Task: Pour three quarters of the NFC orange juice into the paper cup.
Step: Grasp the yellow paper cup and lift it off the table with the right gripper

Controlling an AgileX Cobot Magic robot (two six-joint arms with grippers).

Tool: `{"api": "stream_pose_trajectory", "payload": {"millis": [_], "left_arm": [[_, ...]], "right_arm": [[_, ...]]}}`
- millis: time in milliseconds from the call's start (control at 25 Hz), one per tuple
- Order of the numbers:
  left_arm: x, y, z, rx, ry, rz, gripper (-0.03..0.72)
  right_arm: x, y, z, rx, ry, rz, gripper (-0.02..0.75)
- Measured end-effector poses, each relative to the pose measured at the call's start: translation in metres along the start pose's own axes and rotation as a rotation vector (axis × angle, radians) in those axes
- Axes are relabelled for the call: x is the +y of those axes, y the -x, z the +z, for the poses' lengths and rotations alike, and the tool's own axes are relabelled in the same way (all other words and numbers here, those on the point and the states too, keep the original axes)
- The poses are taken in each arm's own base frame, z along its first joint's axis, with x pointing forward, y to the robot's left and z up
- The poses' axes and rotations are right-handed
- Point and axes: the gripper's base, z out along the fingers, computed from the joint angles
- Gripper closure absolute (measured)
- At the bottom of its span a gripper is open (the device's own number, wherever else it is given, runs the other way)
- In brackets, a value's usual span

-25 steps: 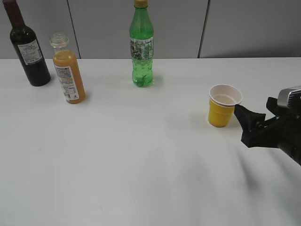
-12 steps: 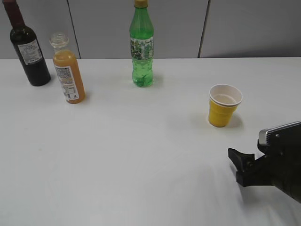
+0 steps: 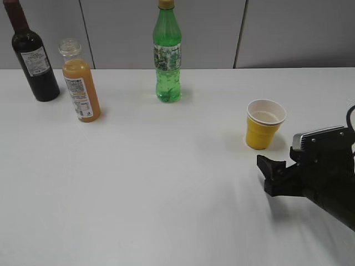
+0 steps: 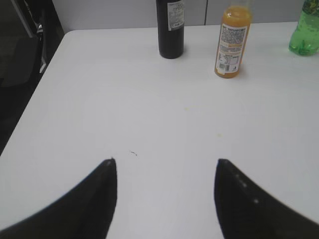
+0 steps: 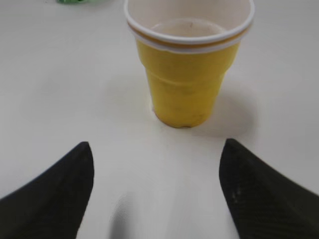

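One right claw (image 3: 266, 173), jaws wide and empty, had shifted back toward the paper cup (image 3: 264, 124) just ahead; NFC orange juice (image 3: 81, 88) far left, unpoured.

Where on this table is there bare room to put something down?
The widest bare patch is the middle and front of the white table, between the orange juice bottle on the left and the yellow paper cup on the right. It is crowded along the back left, by the wine bottle, and around the right tool beside the cup.
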Motion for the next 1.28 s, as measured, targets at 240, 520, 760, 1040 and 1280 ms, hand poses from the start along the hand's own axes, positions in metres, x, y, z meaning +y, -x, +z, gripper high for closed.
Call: {"api": "stream_pose_trajectory", "payload": {"millis": [240,520,760,1040,1280], "left_arm": [[0.0,0.0,0.0,0.0,0.0,0.0,0.244],[0.0,0.0,0.0,0.0,0.0,0.0,0.262],[0.0,0.0,0.0,0.0,0.0,0.0,0.263],[0.0,0.0,0.0,0.0,0.0,0.0,0.263],[0.0,0.0,0.0,0.0,0.0,0.0,0.263]], "right_arm": [[0.0,-0.001,0.018,-0.008,0.001,0.007,0.145],[0.0,-0.005,0.037,-0.006,-0.007,0.014,0.115],[-0.005,0.001,0.046,-0.042,-0.063,0.043,0.057],[-0.004,0.006,0.061,-0.075,-0.054,0.059,0.057],[-0.005,-0.003,0.073,-0.054,-0.059,0.063,0.058]]}}
